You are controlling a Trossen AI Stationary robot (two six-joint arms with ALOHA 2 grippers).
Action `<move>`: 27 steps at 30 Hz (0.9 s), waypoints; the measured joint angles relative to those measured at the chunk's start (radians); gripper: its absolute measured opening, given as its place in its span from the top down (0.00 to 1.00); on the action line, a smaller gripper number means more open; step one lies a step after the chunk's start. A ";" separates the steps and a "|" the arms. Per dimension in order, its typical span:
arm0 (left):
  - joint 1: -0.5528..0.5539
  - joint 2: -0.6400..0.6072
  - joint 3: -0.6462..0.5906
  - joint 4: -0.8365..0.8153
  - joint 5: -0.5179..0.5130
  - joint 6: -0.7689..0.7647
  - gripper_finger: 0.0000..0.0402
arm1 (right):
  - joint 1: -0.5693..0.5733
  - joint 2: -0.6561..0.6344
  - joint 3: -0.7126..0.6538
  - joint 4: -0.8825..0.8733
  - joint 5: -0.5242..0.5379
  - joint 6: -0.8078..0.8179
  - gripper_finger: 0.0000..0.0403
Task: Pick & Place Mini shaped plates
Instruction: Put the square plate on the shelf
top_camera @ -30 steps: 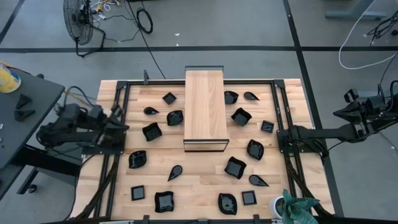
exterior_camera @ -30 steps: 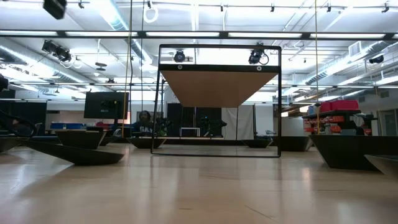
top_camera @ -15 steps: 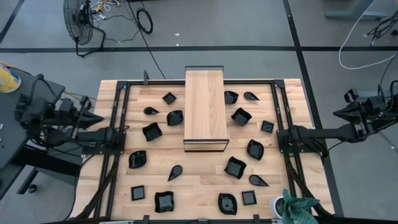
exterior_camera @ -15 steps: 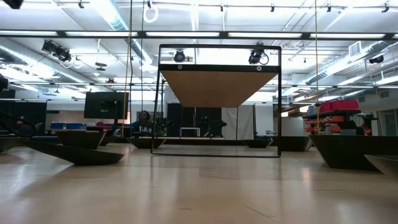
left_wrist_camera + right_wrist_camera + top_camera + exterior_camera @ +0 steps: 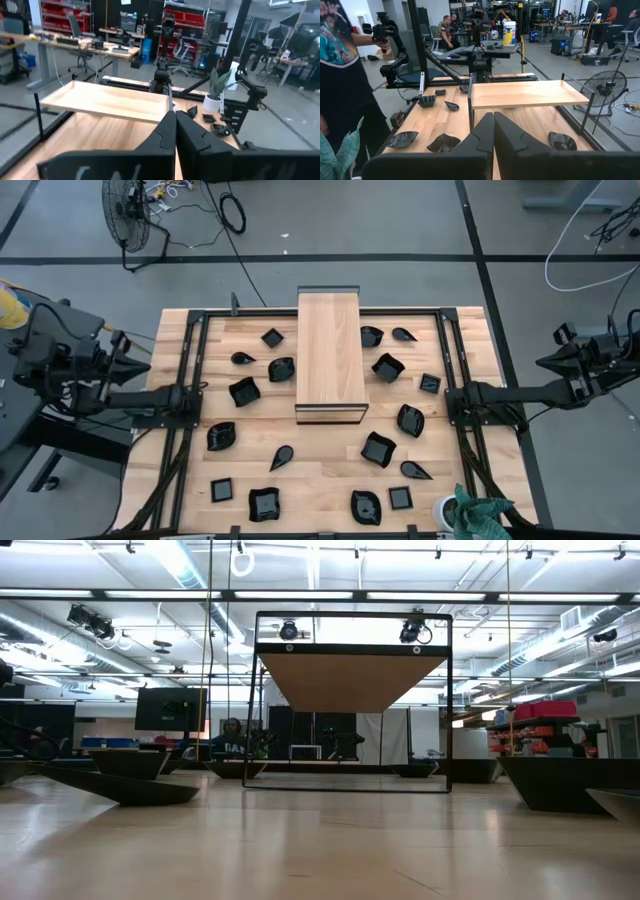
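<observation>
The small glossy black shaped plates [image 5: 243,391] lie scattered on the table either side of the long light wooden board [image 5: 331,353]; none is held; left gripper [image 5: 175,131] and right gripper [image 5: 493,131] sit fully closed, empty, outside the table edges; open your jaws before descending onto one rim.

The light wooden table [image 5: 330,470] carries a raised long wooden board [image 5: 331,352] at its centre on a dark frame, with small glossy black mini shaped plates [image 5: 378,449] scattered on both sides.
</observation>
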 joint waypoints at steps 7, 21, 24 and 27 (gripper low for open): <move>0.000 0.000 0.000 0.000 0.000 -0.044 0.99 | 0.000 0.000 0.000 0.000 0.000 0.000 0.97; 0.000 0.001 -0.009 0.060 -0.150 -0.037 0.81 | 0.000 0.000 0.000 0.000 0.000 0.000 0.97; 0.000 0.001 -0.009 0.058 -0.158 -0.037 0.78 | 0.000 0.000 0.000 0.000 0.000 0.000 0.97; 0.000 0.001 -0.009 0.058 -0.157 -0.037 0.77 | 0.000 0.000 0.000 0.000 0.000 0.000 0.97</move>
